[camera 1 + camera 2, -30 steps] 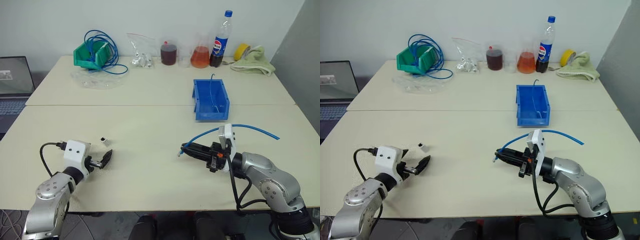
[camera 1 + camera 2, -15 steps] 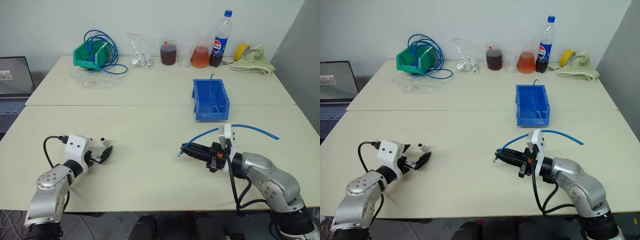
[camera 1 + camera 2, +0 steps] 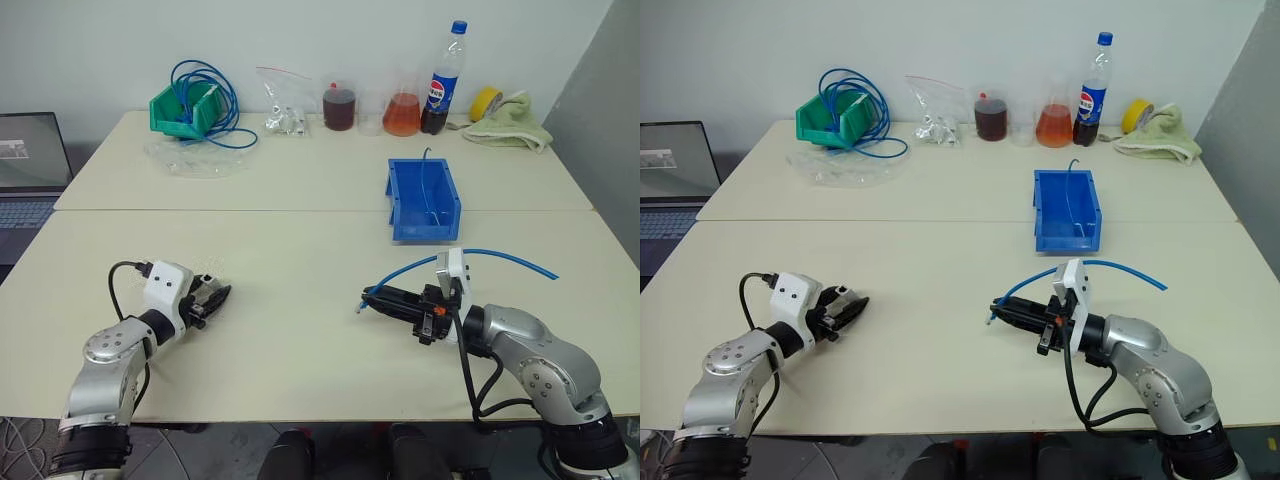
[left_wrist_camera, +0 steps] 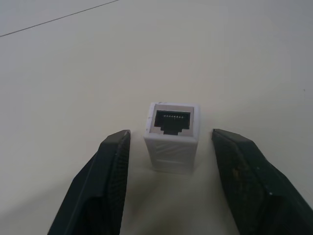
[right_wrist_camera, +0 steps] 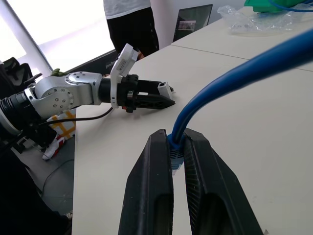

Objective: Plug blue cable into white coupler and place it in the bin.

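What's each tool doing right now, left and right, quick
Left tool: open, fingers either side of the white coupler, not touching it.
Right tool: closed on the blue cable.

Two beige tables [image 3: 300,180] butted edge to edge beneath a plain white wall [image 3: 300,40]; grey panel [image 3: 610,90] at right

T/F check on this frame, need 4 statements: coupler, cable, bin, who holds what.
1. The white coupler sits on the table between the left gripper's jaws, untouched. True.
2. The right gripper is shut on the blue cable. True.
3. The cable is already plugged into the coupler. False: they lie apart, one at each gripper.
4. The blue bin holds the coupler. False: the coupler lies on the table by the left gripper.
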### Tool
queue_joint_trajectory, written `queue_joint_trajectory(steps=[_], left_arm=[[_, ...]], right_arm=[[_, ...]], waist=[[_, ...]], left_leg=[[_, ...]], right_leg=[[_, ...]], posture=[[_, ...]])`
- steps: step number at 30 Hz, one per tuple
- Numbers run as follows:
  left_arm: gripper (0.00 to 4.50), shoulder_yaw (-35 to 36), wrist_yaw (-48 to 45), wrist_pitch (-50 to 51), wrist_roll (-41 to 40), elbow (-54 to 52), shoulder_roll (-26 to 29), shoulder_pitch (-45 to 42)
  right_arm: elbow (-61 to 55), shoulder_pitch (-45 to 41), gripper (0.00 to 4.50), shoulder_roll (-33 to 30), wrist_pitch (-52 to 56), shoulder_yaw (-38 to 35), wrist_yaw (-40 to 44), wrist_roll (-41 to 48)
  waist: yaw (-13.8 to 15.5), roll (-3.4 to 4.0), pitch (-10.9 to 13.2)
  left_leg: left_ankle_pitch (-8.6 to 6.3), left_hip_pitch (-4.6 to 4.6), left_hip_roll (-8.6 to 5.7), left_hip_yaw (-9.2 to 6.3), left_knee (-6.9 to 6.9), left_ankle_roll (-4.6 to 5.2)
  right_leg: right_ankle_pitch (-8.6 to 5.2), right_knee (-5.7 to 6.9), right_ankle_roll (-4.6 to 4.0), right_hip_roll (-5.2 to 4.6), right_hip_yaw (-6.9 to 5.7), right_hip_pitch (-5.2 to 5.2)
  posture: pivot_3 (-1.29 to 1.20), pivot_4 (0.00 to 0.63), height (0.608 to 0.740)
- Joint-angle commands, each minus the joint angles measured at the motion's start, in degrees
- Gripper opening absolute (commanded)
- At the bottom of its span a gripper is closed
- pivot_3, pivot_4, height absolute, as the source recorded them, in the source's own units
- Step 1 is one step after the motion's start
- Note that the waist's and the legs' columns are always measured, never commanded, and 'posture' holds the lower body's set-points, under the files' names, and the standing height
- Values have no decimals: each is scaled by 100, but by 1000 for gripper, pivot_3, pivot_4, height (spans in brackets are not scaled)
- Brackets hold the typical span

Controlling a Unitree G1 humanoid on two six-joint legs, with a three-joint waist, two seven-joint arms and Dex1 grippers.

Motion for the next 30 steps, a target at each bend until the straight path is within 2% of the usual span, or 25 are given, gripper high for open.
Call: queue_joint_trajectory(steps=[1,6,12,16,20,24,30], left_arm=[[1827,-103,58,126,74,-15,-7,-48],[793,-114,62,253,20,-104,-22,-13],[802,-128,-134,368,-92,-212,25,41],[802,-321,-615,326,-190,-433,171,122],[802,-755,-1433,195,-323,-786,337,52],[802,-1265,-2067,-222,-98,-783,477,-146],[802,-2078,-2747,-190,16,-677,362,-766]], right_arm=[[-171,-1,54,-24,-49,-117,3,47],[-167,2,54,-28,-61,-132,1,37],[-169,2,54,-29,-71,-138,5,27],[-181,-2,54,-39,-110,-136,7,-16],[-238,-2,54,-64,-223,-168,-1,-119],[-290,12,54,-75,-335,-223,-28,-157],[-371,139,54,-157,-802,-78,73,-583]], waist=[[-2,0,0],[-7,0,0],[-7,0,0],[-10,0,0],[1,0,0],[-4,0,0],[-14,1,1]], left_leg=[[0,0,0,0,0,0],[0,1,0,0,0,0],[0,2,1,1,0,0],[0,2,1,2,0,0],[0,-1,0,2,0,0],[0,-2,-1,4,0,0],[0,-3,-4,10,-1,0]], right_leg=[[0,0,0,0,0,0],[0,1,0,1,0,0],[0,1,0,0,1,0],[0,0,0,0,2,-1],[0,-1,0,-3,2,0],[0,-2,0,-4,2,0],[0,-1,0,5,-1,-1]], posture=[[0,150,740],[0,150,740],[0,150,740],[0,150,740],[0,150,740],[0,150,740],[0,150,740]])
